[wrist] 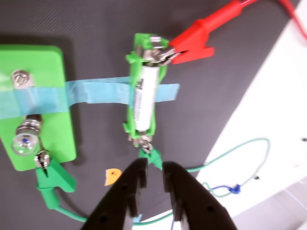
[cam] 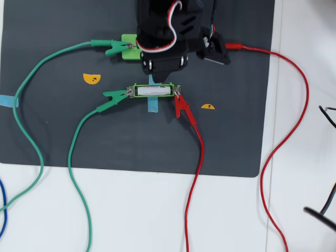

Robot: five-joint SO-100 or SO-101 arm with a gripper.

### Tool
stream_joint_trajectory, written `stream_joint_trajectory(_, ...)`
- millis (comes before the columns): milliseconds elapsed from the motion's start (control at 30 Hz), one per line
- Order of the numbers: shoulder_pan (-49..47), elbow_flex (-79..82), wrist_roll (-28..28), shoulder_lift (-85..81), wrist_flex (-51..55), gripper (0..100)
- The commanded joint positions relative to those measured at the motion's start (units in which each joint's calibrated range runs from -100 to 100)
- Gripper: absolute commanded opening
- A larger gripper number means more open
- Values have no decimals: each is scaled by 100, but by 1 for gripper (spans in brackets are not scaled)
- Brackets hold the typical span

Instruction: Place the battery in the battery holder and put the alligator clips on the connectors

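The white battery lies inside the bright-green battery holder, which is taped to the dark mat. A red alligator clip bites one end connector. A green alligator clip bites the other connector. In the wrist view my gripper sits just behind that green clip, open by a narrow gap with nothing held. From overhead the arm hides the fingers.
The solid light-green block carries a small bulb and another green clip. A second red clip lies beside the arm. Blue tape, orange stickers and long wires cross the mat; white table borders it.
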Motion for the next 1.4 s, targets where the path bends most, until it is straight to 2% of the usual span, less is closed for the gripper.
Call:
stream_joint_trajectory(0, -775, 503, -354, -1266, 18, 1)
stream_joint_trajectory(233, -2451, 784, -1250, -1692, 35, 1)
stream_joint_trajectory(467, -3451, 845, -1605, -2049, 980, 1)
stream_joint_trajectory(533, -4046, 845, -1797, -2066, 1290, 1)
stream_joint_trajectory(700, -4894, 845, -1860, -2049, 1290, 1)
stream_joint_trajectory(800, -5278, 854, -1907, -1938, 929, 1)
stream_joint_trajectory(967, -5642, 854, -2105, -1368, 336, 1)
stream_joint_trajectory(1167, -5652, 854, -2365, -688, -317, 1)
stream_joint_trajectory(1367, -5571, 854, -2459, -645, -377, 1)
